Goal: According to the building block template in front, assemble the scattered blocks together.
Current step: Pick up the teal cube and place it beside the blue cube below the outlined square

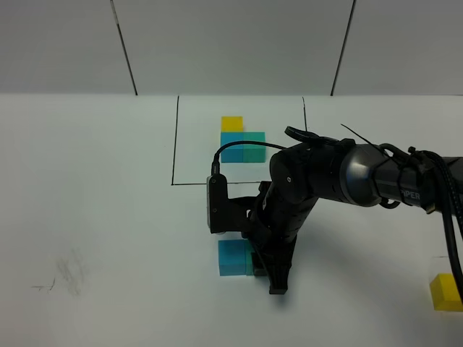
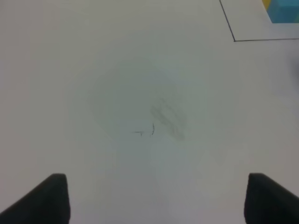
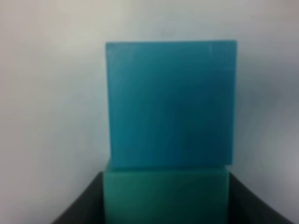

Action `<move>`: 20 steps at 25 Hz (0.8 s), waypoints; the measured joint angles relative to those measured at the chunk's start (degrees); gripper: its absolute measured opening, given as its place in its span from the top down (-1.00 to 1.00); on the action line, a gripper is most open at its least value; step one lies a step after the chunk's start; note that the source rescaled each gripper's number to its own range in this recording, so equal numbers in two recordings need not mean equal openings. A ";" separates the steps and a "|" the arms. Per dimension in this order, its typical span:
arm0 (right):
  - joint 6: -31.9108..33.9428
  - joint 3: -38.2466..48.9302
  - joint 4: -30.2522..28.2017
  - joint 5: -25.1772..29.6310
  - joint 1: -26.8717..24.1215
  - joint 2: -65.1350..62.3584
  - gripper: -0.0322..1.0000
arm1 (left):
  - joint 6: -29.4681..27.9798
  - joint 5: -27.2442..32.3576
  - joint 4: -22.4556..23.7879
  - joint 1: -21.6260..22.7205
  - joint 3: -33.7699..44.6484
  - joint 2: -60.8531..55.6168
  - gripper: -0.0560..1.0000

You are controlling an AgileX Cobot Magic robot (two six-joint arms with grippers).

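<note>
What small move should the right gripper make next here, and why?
Probably open the right gripper and lift clear: the matte teal-green cube it holds sits flush against the matte sky-blue cube, matching the black-bordered template, while the small yellow cube lies far apart, not yet added.

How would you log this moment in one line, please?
right gripper: shut on green cube against blue cube | left gripper: open, empty | yellow cube: apart, unplaced

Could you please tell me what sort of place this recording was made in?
Probably a robotics lab bench: a plain white table before a panelled wall, a black robot arm, and a building block template in a drawn black rectangle.
</note>
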 joint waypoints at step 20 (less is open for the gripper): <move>0.05 -1.19 0.05 1.16 0.00 1.81 0.41 | 0.00 0.00 0.00 0.00 0.00 0.00 -0.57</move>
